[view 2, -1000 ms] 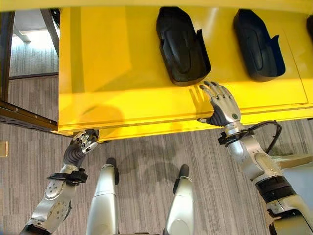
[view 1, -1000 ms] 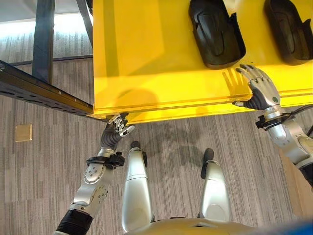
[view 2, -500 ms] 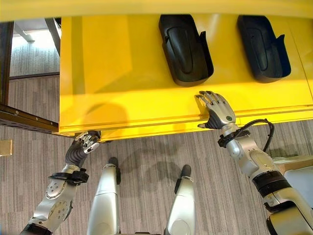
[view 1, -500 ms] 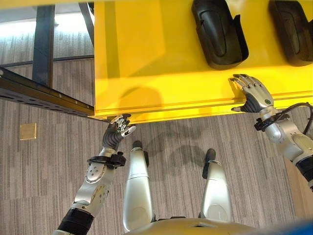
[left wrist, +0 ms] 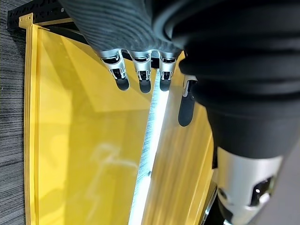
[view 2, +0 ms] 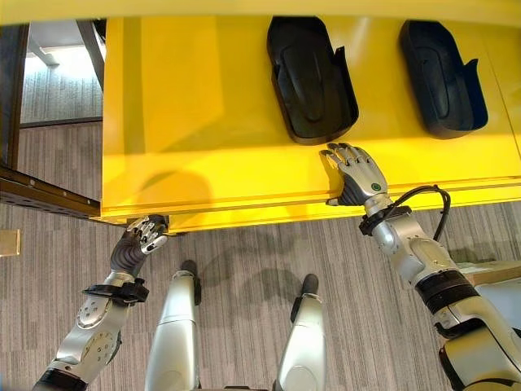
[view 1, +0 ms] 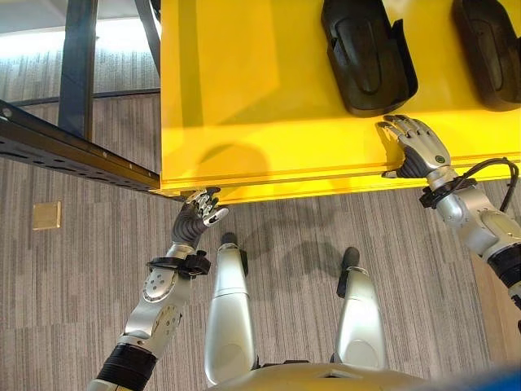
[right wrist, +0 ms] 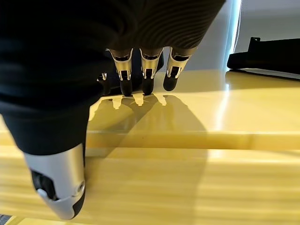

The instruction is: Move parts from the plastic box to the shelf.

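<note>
Two black moulded parts lie side by side on a yellow shelf board. My right hand hovers open over the board's front edge, fingertips just short of the nearer part and holding nothing. In the right wrist view its fingers point over the yellow surface at a black part. My left hand hangs relaxed and open under the board's near left corner, and its fingers show against the yellow underside.
A dark metal rail runs out from the board's left corner, with a dark post behind it. A small tan square lies on the grey carpet. A wooden edge shows at the lower right.
My right hand has drifted a little to the left along the board's front edge, closer under the nearer black part. The left hand has stayed put.
</note>
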Tool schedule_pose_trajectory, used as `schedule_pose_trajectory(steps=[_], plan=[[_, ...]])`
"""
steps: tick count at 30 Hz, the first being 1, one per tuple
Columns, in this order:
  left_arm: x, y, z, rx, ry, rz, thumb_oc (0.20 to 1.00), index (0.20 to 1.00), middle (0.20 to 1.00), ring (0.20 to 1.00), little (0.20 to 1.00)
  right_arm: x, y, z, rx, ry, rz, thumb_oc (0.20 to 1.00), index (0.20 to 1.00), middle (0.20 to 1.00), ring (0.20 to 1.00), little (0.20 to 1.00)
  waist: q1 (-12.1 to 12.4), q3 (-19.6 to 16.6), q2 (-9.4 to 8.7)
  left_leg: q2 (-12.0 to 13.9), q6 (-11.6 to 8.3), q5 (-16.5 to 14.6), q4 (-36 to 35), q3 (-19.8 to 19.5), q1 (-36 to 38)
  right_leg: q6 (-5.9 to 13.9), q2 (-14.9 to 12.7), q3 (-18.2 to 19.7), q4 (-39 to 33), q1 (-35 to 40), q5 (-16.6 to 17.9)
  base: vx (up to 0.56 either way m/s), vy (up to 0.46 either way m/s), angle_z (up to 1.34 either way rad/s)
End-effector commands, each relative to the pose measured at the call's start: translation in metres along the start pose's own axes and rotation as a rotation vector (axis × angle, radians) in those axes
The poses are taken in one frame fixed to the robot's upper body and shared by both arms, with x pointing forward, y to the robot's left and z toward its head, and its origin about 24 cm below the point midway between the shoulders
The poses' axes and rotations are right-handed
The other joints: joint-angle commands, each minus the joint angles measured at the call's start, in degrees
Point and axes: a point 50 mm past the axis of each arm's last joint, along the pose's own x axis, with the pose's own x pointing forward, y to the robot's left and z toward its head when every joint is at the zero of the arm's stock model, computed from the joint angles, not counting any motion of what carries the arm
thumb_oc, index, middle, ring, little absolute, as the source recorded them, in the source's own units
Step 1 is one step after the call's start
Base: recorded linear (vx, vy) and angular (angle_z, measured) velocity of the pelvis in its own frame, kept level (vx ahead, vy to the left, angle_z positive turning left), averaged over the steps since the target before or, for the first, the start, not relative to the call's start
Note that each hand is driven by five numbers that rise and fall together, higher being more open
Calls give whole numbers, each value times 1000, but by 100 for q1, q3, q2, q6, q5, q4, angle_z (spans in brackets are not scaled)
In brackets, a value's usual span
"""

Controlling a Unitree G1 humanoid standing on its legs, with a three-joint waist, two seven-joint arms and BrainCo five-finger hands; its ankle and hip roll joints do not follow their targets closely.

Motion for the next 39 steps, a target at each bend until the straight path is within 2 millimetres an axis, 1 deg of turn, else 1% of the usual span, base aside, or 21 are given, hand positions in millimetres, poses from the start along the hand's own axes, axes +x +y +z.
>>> schedule_pose_trajectory(steps=[1, 2, 3, 4, 5, 6, 7, 13, 14, 15, 20, 24, 27, 30, 32, 33, 34, 35, 38, 39], plan=[[9, -13, 32, 34, -176, -93, 1000, 1000, 1000, 1000, 1000, 16, -20, 1, 1, -13, -64, 1000, 1000, 1000, 1000, 1000, 155, -60, 34, -117, 136, 486, -436, 128, 51, -556, 228, 55, 1138, -260, -374, 9, 10, 3], [9, -13, 33, 33, -177, -92, 1000, 1000, 1000, 1000, 1000, 15, -18, 2, 5, -11, -62, 1000, 1000, 1000, 1000, 1000, 154, -77, 17, -113, 100, 332, -407, 117, 112, -527, 230, 71, 1169, -199, -499, 0, 0, 0], [9, -13, 33, 34, -179, -93, 1000, 1000, 1000, 1000, 1000, 16, -19, 2, 5, -11, -63, 1000, 1000, 1000, 1000, 1000, 156, -52, 23, -123, 138, 489, -442, 131, 55, -553, 224, 62, 1133, -254, -365, 92, -12, 1], [9, -13, 33, 34, -180, -92, 1000, 1000, 1000, 1000, 1000, 15, -18, 2, 9, -10, -60, 1000, 1000, 1000, 1000, 1000, 155, -74, 15, -113, 102, 333, -412, 117, 115, -528, 230, 73, 1168, -200, -494, -78, 23, -1], [9, -13, 34, 34, -182, -93, 1000, 1000, 1000, 1000, 1000, 15, -17, 2, 11, -10, -60, 1000, 1000, 1000, 1000, 1000, 153, -50, 19, -123, 142, 491, -456, 135, 61, -554, 227, 68, 1130, -257, -364, 0, 0, 0], [9, -13, 34, 36, -184, -91, 1000, 1000, 1000, 1000, 1000, 14, -17, 2, 12, -11, -60, 1000, 1000, 1000, 1000, 1000, 154, -48, 13, -123, 144, 488, -448, 137, 55, -555, 230, 73, 1125, -257, -362, 0, 0, 0], [9, -12, 34, 36, -183, -87, 1000, 1000, 1000, 1000, 1000, 14, -16, 3, 15, -13, -58, 1000, 1000, 1000, 1000, 1000, 152, -71, 2, -114, 107, 328, -412, 126, 113, -527, 238, 87, 1161, -206, -494, 88, -8, 3], [9, -12, 33, 34, -184, -80, 1000, 1000, 1000, 1000, 1000, 12, -17, 9, 49, -37, -70, 1000, 1000, 1000, 1000, 1000, 153, -66, -11, -108, 115, 314, -383, 131, 91, -525, 235, 93, 1158, -210, -483, 14, -1, 0], [9, -12, 32, 31, -181, -76, 1000, 1000, 1000, 1000, 1000, 11, -20, 14, 71, -63, -84, 1000, 1000, 1000, 1000, 1000, 137, -70, -21, -109, 116, 315, -391, 136, 98, -519, 239, 96, 1141, -198, -483, -70, 31, 0], [9, -12, 33, 31, -185, -75, 1000, 1000, 1000, 1000, 1000, 10, -23, 16, 83, -72, -98, 1000, 1000, 1000, 1000, 1000, 132, -50, -16, -119, 157, 481, -444, 154, 44, -547, 238, 88, 1100, -254, -346, -64, 33, 0], [8, -10, 33, 35, -187, -53, 1000, 1000, 1000, 1000, 1000, -5, -27, 36, 187, -159, -120, 1000, 1000, 1000, 1000, 1000, 54, -46, -49, -109, 158, 487, -450, 161, 38, -549, 231, 80, 1096, -264, -354, -14, 6, 0], [7, -10, 32, 38, -184, -48, 1000, 1000, 1000, 1000, 1000, -16, -25, 49, 254, -221, -83, 1000, 1000, 1000, 1000, 1000, 14, -54, -72, -94, 151, 489, -450, 158, 36, -555, 247, 94, 1098, -280, -355, 0, 0, 0], [6, -9, 33, 44, -183, -41, 1000, 1000, 1000, 1000, 1000, -23, -28, 59, 322, -275, -71, 1000, 1000, 1000, 1000, 1000, -18, -48, -87, -76, 145, 494, -447, 165, 41, -553, 254, 102, 1102, -281, -359, 0, 0, 0], [6, -8, 34, 50, -186, -41, 1000, 1000, 1000, 1000, 1000, -29, -37, 72, 390, -351, -72, 1000, 1000, 1000, 1000, 1000, -51, -37, -100, -65, 138, 506, -449, 163, 35, -553, 264, 102, 1108, -298, -360, 0, 0, 0], [5, -8, 33, 52, -180, -42, 1000, 1000, 1000, 1000, 1000, -34, -44, 75, 433, -376, -86, 1000, 1000, 1000, 1000, 1000, -71, -37, -108, -55, 135, 512, -450, 162, 26, -551, 270, 113, 1117, -317, -361, 0, 0, 0], [4, -7, 33, 53, -180, -39, 1000, 1000, 1000, 1000, 1000, -35, -52, 77, 436, -392, -118, 1000, 1000, 1000, 1000, 1000, -82, -40, -111, -48, 130, 515, -448, 167, 21, -548, 273, 117, 1118, -317, -361, 0, 0, 0], [4, -7, 33, 53, -181, -37, 1000, 1000, 1000, 1000, 1000, -38, -59, 77, 494, -399, -157, 1000, 1000, 1000, 1000, 1000, -103, -40, -113, -45, 130, 520, -445, 167, 16, -549, 277, 114, 1118, -320, -359, 0, 0, 0], [3, -7, 33, 52, -179, -32, 1000, 1000, 1000, 1000, 1000, -41, -62, 76, 552, -390, -184, 1000, 1000, 1000, 1000, 1000, -110, -45, -114, -45, 131, 522, -453, 167, 20, -547, 281, 117, 1115, -327, -353, 0, 0, 0], [2, -5, 32, 49, -178, -16, 1000, 1000, 1000, 1000, 1000, -47, -83, 75, 659, -393, -337, 1000, 1000, 1000, 1000, 1000, -144, -53, -110, -29, 130, 515, -459, 181, 30, -540, 284, 114, 1118, -327, -353, 28, -6, 0], [2, -5, 32, 42, -181, -8, 1000, 1000, 1000, 1000, 1000, -48, -86, 72, 701, -377, -385, 1000, 1000, 1000, 1000, 1000, -153, -76, -113, -14, 92, 350, -409, 169, 87, -514, 292, 126, 1163, -270, -489, 0, 0, 0]])
